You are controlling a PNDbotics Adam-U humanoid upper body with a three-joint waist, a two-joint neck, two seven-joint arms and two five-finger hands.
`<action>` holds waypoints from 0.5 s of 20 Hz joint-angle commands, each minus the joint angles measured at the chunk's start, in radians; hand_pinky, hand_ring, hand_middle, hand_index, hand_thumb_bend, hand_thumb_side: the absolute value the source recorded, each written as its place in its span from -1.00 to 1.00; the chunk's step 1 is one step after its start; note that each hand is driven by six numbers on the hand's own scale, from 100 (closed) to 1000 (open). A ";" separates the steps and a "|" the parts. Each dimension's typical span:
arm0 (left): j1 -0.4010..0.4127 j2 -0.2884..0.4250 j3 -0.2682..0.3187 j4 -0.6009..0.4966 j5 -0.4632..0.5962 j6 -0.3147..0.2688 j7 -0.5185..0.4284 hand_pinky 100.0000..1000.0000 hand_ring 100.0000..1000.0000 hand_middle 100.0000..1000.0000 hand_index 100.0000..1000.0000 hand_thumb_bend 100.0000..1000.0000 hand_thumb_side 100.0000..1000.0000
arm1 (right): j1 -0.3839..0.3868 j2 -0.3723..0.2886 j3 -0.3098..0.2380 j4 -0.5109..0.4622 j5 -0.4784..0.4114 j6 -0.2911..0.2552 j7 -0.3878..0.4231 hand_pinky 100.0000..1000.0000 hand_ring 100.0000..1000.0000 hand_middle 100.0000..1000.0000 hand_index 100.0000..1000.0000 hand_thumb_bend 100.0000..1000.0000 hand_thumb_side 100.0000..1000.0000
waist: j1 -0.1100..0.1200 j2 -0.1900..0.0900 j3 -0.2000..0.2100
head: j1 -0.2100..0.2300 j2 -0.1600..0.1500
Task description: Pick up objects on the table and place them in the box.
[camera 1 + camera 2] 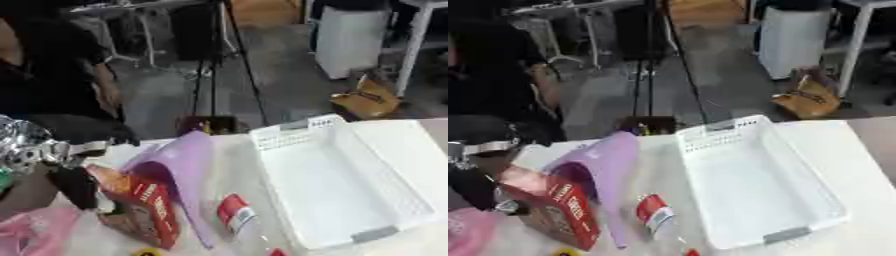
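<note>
A white plastic box (284, 136) lies on the right half of the table with nothing inside it. At the left, my left hand (73, 187) comes in from the left edge, its dark fingers open beside the left edge of a red carton (144, 210), which stands tilted. A purple bag (182, 162) lies behind and beside the carton. Between the carton and the box lies a clear bottle with a red label (236, 212). My right hand shows in neither view.
A pink bag (33, 234) lies at the lower left corner. A small yellow thing (149, 252) and a small red thing (278, 252) sit at the bottom edge. Beyond the table's far edge stand a tripod (213, 75) and a brown bag (366, 100) on the floor.
</note>
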 commanded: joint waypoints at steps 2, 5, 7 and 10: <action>0.003 0.053 0.002 -0.030 0.026 0.151 -0.109 1.00 1.00 1.00 1.00 -0.03 -0.27 | -0.008 -0.029 -0.002 -0.019 -0.006 -0.021 -0.015 0.30 0.16 0.06 0.09 -1.00 0.50 | -0.004 -0.010 0.002 | -0.010 0.009; 0.006 0.058 0.002 -0.045 0.037 0.156 -0.109 1.00 1.00 1.00 1.00 -0.08 -0.27 | -0.010 -0.030 -0.001 -0.019 -0.007 -0.022 -0.013 0.30 0.16 0.06 0.09 -1.00 0.50 | -0.003 -0.009 0.002 | -0.013 0.010; 0.007 0.058 0.002 -0.048 0.038 0.158 -0.109 1.00 1.00 1.00 1.00 -0.10 -0.28 | -0.011 -0.030 -0.001 -0.019 -0.008 -0.022 -0.012 0.30 0.16 0.06 0.09 -1.00 0.50 | -0.002 -0.009 0.001 | -0.013 0.009; 0.004 0.056 -0.001 -0.043 0.036 0.161 -0.109 1.00 1.00 1.00 1.00 -0.12 -0.28 | -0.011 -0.029 -0.001 -0.019 -0.010 -0.023 -0.010 0.30 0.16 0.06 0.09 -1.00 0.50 | -0.002 -0.008 -0.002 | -0.011 0.005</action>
